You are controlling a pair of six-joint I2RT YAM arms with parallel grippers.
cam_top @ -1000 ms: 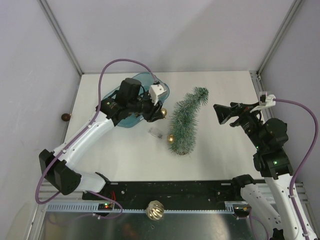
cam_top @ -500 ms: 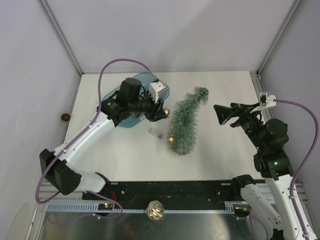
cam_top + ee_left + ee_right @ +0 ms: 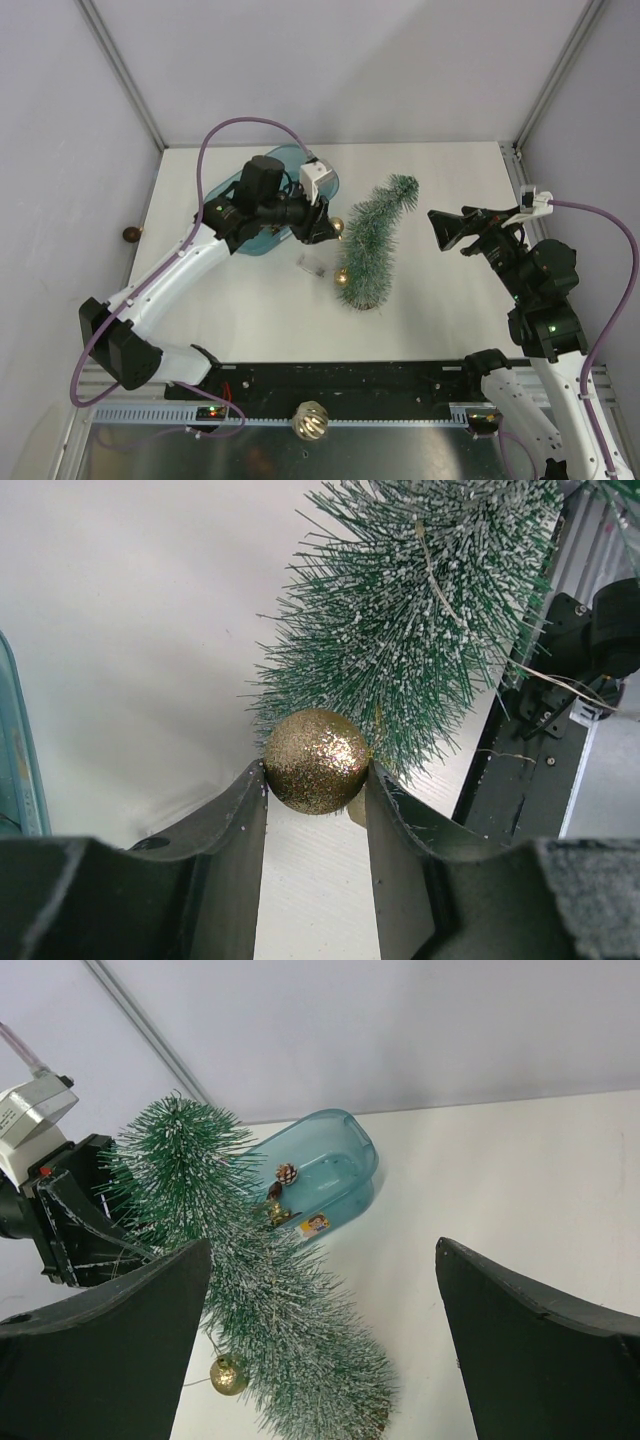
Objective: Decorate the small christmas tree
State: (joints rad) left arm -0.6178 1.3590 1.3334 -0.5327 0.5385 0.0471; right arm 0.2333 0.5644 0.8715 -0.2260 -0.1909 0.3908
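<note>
Seen from above, a small christmas tree (image 3: 370, 250) with frosted green needles sits mid-table (image 3: 450, 180) between two robot arms, its bent tip toward the far wall. The left gripper (image 3: 316, 772) pinches a glittery gold bauble (image 3: 316, 758) between its fingers, right at the tree's needles. The right gripper (image 3: 437, 228) hovers apart on the tree's other side, fingers spread wide, holding nothing. A second gold bauble (image 3: 342, 279) sits by the tree's foot. A teal tub (image 3: 330, 1175) lies partly under the left arm.

Frosted small christmas tree (image 3: 280, 1300), 2 gold baubles (image 3: 228, 1374), teal tub (image 3: 355, 1192) (pinecone (image 3: 287, 1173) inside)
</note>
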